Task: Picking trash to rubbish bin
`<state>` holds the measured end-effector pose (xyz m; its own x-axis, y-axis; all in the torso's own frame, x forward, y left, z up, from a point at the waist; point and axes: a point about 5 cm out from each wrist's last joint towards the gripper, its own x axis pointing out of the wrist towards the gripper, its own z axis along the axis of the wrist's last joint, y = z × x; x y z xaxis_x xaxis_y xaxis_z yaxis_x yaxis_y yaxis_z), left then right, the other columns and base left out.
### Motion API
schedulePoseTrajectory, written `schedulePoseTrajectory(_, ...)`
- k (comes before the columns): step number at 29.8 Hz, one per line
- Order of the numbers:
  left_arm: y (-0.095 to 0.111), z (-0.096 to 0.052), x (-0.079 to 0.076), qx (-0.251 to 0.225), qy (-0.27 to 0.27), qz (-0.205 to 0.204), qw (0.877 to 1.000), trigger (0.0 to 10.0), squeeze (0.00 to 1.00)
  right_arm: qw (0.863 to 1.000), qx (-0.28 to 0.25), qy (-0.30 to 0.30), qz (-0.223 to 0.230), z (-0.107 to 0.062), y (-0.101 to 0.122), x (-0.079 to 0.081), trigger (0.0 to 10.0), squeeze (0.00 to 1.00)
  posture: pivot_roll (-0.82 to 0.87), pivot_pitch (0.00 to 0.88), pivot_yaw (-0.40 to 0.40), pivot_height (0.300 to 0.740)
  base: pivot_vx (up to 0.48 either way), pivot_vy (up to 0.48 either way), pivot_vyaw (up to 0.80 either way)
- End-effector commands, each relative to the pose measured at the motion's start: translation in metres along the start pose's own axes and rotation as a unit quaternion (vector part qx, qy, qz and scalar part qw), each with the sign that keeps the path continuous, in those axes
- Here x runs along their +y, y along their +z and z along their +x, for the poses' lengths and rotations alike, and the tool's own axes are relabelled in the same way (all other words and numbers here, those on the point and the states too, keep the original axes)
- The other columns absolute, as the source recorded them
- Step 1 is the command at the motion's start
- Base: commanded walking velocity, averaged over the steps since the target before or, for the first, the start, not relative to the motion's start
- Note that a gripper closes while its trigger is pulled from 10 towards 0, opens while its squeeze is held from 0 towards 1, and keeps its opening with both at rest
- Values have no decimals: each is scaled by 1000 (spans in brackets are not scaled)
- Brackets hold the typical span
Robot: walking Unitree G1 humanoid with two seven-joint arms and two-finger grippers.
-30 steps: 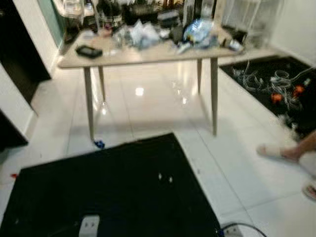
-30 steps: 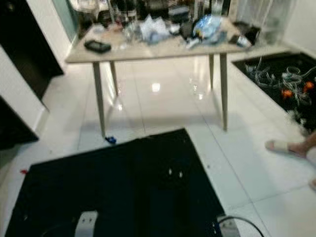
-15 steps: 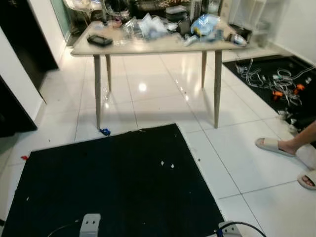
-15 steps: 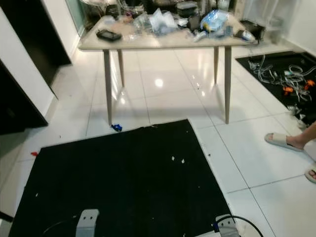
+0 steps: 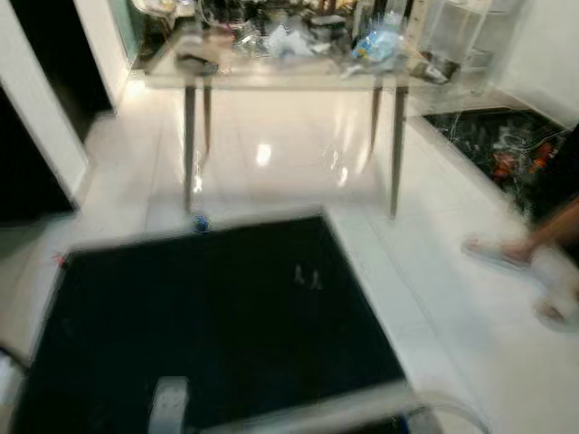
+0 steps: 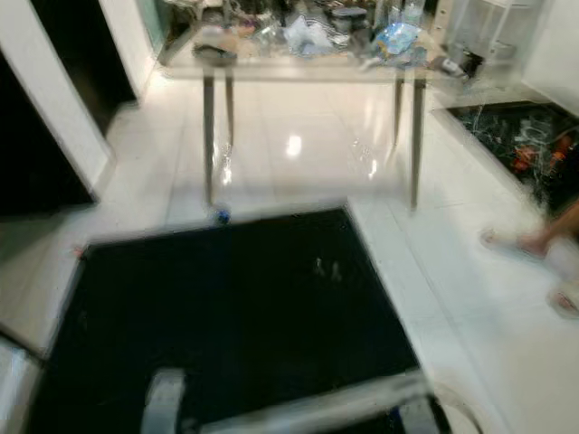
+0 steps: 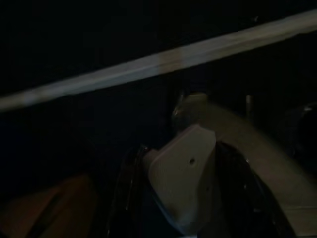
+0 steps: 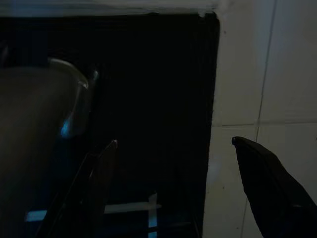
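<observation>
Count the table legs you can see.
4. Two near legs, left and right, and two far legs, left and right, all on the white floor.

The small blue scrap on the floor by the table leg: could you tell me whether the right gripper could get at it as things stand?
Probably not. The right gripper hangs open, low over the black mat, while the blue scrap lies beyond the mat's far edge.

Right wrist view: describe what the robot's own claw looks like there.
The right claw has two long black fingers that taper to thin, pointed tips, smooth and unmarked as far as the dim picture shows. They stand well apart, over a black mat and white floor tiles. Beside them sits a rounded grey part of the robot, too dark to make out further.
</observation>
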<state>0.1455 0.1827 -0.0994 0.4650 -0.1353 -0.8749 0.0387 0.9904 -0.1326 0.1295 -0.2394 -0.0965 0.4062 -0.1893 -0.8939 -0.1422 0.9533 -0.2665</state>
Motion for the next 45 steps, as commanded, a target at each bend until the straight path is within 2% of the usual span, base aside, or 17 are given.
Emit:
schedulePoseTrajectory(1, -3, 0, 0, 9, 0, 5, 1000, 10000, 0, 1000, 10, 4, -1, 0, -5, 4, 10000, 0, 18, 0, 16, 740, -292, 0, 0)
schedulePoseTrajectory(8, -6, -1, 1, 9, 2, -1, 1000, 10000, 0, 1000, 19, -6, 1, -1, -9, 1, 10000, 0, 22, 0, 15, 740, -84, 0, 0)
schedulePoseTrajectory(23, -6, -1, 0, 3, -7, -6, 1000, 10000, 0, 1000, 25, -11, 8, -1, -10, -2, 10000, 0, 33, 0, 17, 740, 0, 0, -798)
schedulePoseTrajectory(36, 6, 1, -4, -13, -28, 18, 999, 10000, 0, 1000, 23, -11, 4, -1, -8, -2, 10000, 0, 33, 5, 16, 740, 0, 0, -790)
schedulePoseTrajectory(45, -9, 1, -14, 15, -59, 35, 998, 10000, 0, 1000, 24, -8, 5, -1, -9, -1, 10000, 0, 32, 9, 23, 740, 0, 0, -793)
